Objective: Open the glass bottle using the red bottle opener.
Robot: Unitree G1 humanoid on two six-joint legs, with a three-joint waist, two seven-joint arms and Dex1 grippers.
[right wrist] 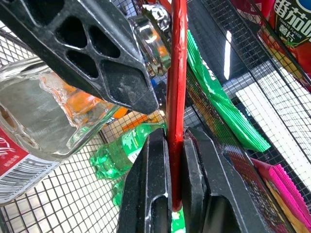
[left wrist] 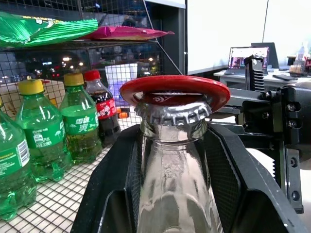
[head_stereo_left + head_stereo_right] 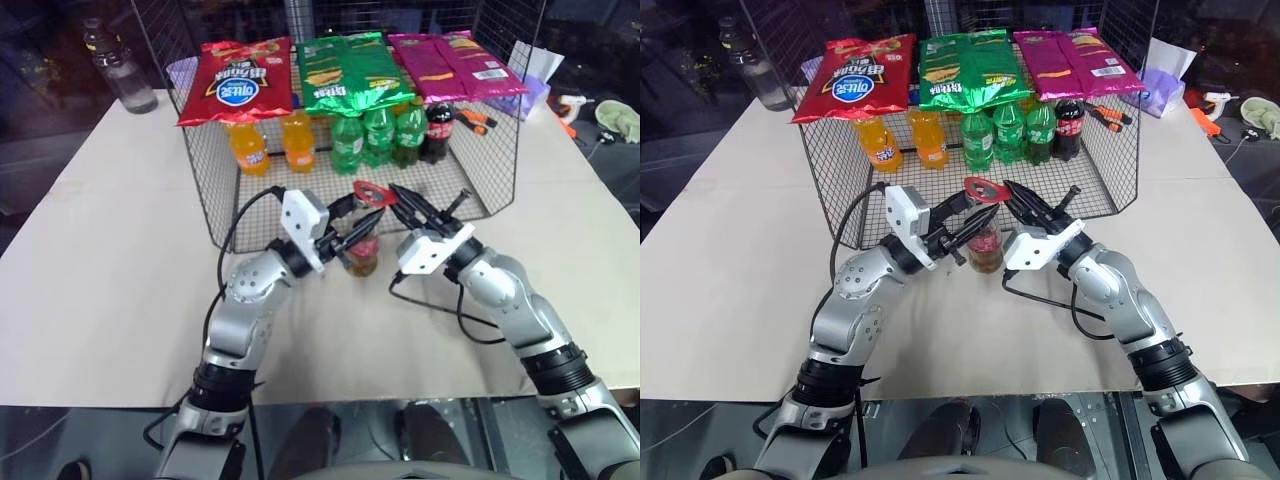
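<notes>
From the head, the left gripper clamps the glass bottle above the tan table, before a wire basket holding soda bottles. At the left wrist, the red bottle opener sits on the crimped cap, apparently hooked. At the right wrist, the right gripper pinches the opener's handle.

You've got a red bottle opener over the clear glass bottle with its silver crimped cap. Black claw fingers. Behind: green soda bottles, orange ones, and red, green and magenta snack bags on black wire mesh. Beige table.
</notes>
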